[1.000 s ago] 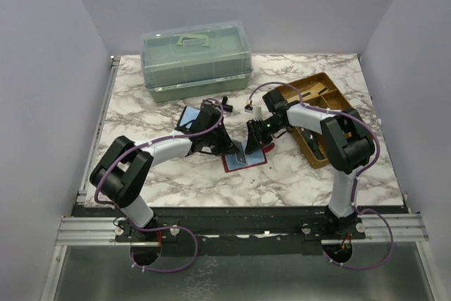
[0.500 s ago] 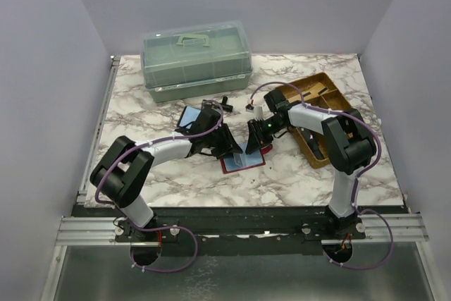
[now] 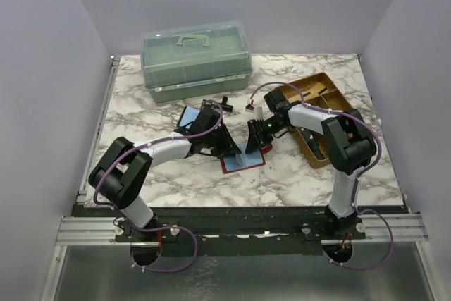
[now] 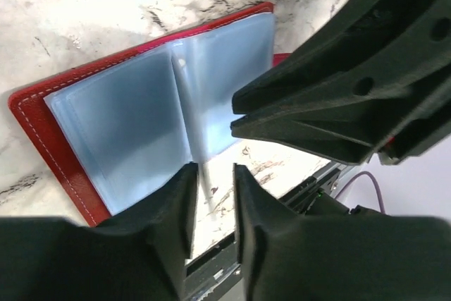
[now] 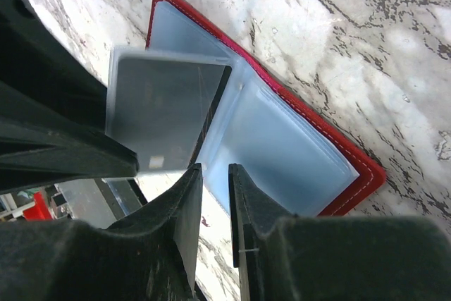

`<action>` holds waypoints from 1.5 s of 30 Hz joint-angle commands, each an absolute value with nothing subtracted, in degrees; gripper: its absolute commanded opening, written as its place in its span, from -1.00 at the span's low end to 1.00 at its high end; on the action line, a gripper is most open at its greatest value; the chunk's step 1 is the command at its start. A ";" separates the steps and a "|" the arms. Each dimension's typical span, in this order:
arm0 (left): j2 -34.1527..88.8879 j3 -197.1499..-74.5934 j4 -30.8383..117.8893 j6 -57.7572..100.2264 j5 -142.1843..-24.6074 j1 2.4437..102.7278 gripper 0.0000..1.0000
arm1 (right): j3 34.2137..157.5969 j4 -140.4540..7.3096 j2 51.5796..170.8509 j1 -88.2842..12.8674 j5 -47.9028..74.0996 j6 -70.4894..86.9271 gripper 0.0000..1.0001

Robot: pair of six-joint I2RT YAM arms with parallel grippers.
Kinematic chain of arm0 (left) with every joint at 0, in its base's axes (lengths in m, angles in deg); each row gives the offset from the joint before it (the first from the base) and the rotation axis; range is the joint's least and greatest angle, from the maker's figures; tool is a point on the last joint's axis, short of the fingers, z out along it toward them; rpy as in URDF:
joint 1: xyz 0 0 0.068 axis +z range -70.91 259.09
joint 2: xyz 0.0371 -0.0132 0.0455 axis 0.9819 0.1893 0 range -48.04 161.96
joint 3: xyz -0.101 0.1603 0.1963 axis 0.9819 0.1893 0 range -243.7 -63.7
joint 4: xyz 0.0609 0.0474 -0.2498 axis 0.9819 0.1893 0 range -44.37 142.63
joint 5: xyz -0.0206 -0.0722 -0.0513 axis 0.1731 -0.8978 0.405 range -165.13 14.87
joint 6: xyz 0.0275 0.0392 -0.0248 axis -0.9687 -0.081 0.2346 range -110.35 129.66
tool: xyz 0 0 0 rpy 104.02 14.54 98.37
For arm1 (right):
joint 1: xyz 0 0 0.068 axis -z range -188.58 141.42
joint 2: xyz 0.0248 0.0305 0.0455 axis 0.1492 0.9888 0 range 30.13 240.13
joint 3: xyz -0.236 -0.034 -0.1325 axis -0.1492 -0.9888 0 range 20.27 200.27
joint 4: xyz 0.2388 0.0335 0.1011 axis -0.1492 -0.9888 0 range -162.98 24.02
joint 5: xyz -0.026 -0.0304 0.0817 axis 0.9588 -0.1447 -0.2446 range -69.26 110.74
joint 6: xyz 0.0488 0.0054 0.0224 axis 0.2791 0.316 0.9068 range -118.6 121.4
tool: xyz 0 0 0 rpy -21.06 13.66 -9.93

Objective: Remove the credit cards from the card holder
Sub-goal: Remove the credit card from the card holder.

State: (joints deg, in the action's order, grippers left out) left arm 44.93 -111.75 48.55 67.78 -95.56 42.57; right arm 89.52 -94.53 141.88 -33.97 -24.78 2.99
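Note:
The red card holder (image 3: 248, 163) lies open on the marble between both grippers, its blue sleeves facing up (image 4: 120, 118) (image 5: 282, 146). One clear sleeve stands upright with a dark grey credit card (image 5: 165, 107) inside it. That sleeve stands clear of the fingertips of my right gripper (image 5: 214, 168) (image 3: 251, 144), whose jaws stand slightly apart with nothing between them. My left gripper (image 4: 215, 168) (image 3: 229, 147) is open, with the thin edge of the raised sleeve (image 4: 189, 125) running loose through its gap. A blue card (image 3: 187, 116) lies flat on the table behind the left wrist.
A translucent green toolbox (image 3: 196, 61) stands at the back left. A wooden tray (image 3: 318, 103) with compartments sits to the right, under the right arm. Small black and white parts (image 3: 225, 99) lie behind the grippers.
My left gripper's jaws have gone from shut to open around the sleeve's edge. Both arms have hardly shifted, and the right jaws keep the same gap.

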 commanded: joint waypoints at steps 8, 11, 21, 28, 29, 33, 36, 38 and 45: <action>41.19 -111.25 49.08 67.81 -94.38 42.35 -1.00 | 89.53 -94.54 141.78 -33.62 -26.63 3.25 -0.44; 41.50 -111.42 49.05 67.46 -94.63 42.43 -1.00 | 89.45 -94.59 141.69 -33.62 -26.42 3.21 -0.44; 35.79 -111.49 50.15 67.48 -93.34 42.94 -1.00 | 89.47 -94.54 140.79 -33.61 -25.43 3.16 -0.44; 34.59 -110.08 50.99 67.83 -93.78 42.96 -1.00 | 89.02 -94.16 139.84 -33.58 -25.23 3.07 -0.44; 34.50 -109.95 50.99 67.82 -93.74 42.96 -1.00 | 88.95 -94.11 139.82 -33.61 -25.27 3.07 -0.44; 35.79 -109.74 50.86 67.10 -93.69 42.96 -1.00 | 88.91 -94.01 140.67 -33.55 -25.81 3.04 -0.44; 40.45 -109.89 50.62 66.42 -95.99 42.96 -0.44 | 89.51 -94.66 142.15 -33.59 -26.96 2.36 -0.44; 43.85 -109.89 49.66 66.01 -97.88 43.01 -0.30 | 90.06 -95.34 142.91 -33.58 -26.95 1.94 -0.44; 46.17 -109.80 47.85 65.62 -98.53 43.20 -0.20 | 88.87 -94.40 141.92 -33.62 -26.12 2.27 -0.44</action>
State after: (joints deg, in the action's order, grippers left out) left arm 46.50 -109.94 49.60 66.60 -96.81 42.75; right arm 89.52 -94.64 141.99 -33.97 -25.41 2.86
